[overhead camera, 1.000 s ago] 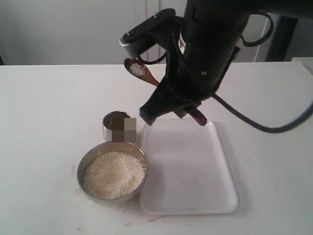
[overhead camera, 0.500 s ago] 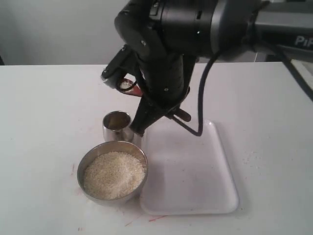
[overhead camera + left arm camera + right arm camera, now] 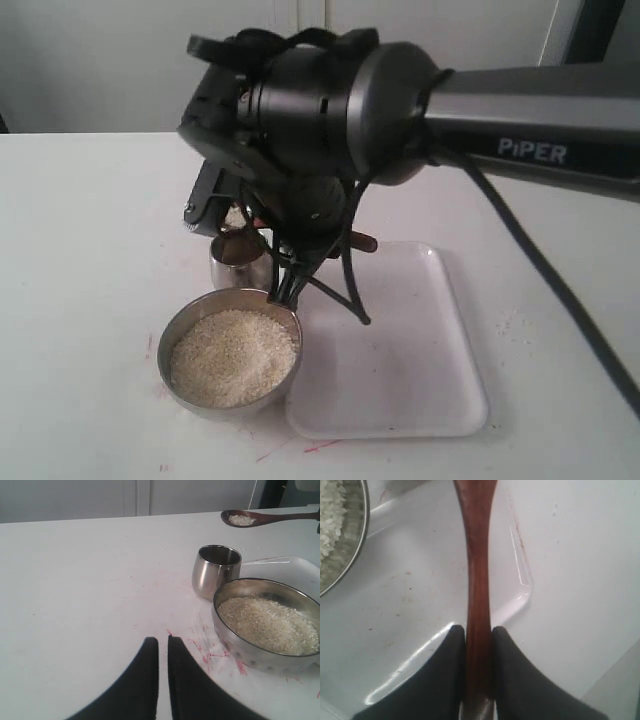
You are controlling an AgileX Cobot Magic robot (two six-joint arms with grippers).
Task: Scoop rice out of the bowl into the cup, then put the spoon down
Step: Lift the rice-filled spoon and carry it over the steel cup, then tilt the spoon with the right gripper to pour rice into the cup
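Clamping the spoon (image 3: 477, 580) handle in the right jaws, carrying a scoop of rice (image 3: 241, 519) just above the cup (image 3: 216, 572). Holding the left jaws almost together, empty. Judging midway: tipping in and setting down yet to come.

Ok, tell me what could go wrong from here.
1. The spoon holds loose rice in the air close to the narrow cup. A slightly off tip would likely scatter grains onto the table.
2. The right tool pinches only the slim handle, so the spoon might twist while pouring.
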